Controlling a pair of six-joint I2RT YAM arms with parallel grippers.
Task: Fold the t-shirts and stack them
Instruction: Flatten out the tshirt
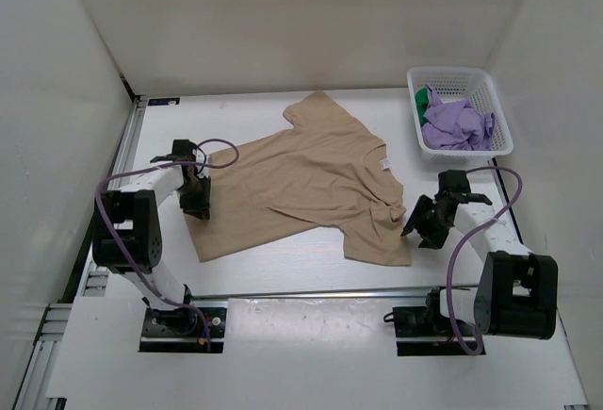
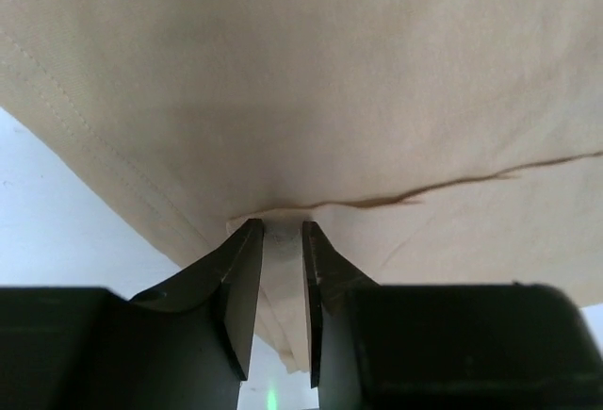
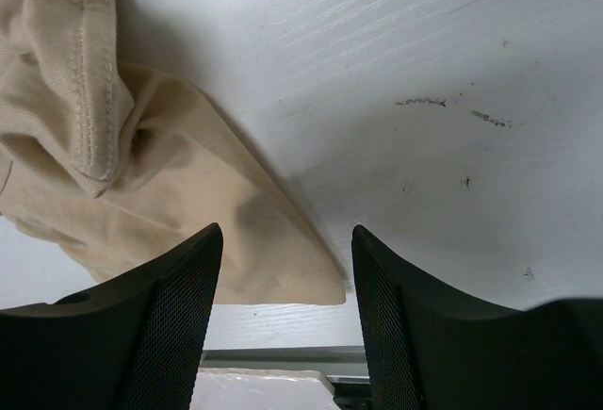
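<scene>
Near the hem, left hand (image 2: 280, 229) pinches tan t-shirt (image 2: 330, 80).

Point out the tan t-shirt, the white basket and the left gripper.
tan t-shirt (image 1: 301, 179): top view, middle of its body.
white basket (image 1: 464, 154): top view, its near wall.
left gripper (image 2: 280, 231): left wrist view, midway between the fingertips.

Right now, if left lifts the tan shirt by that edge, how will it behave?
Likely floppy: tan shirt lies wrinkled, bunched at one sleeve. Probably light: thin cloth puckers where the left gripper pinches it. Lifted from one edge, it would probably drape and drag.
</scene>
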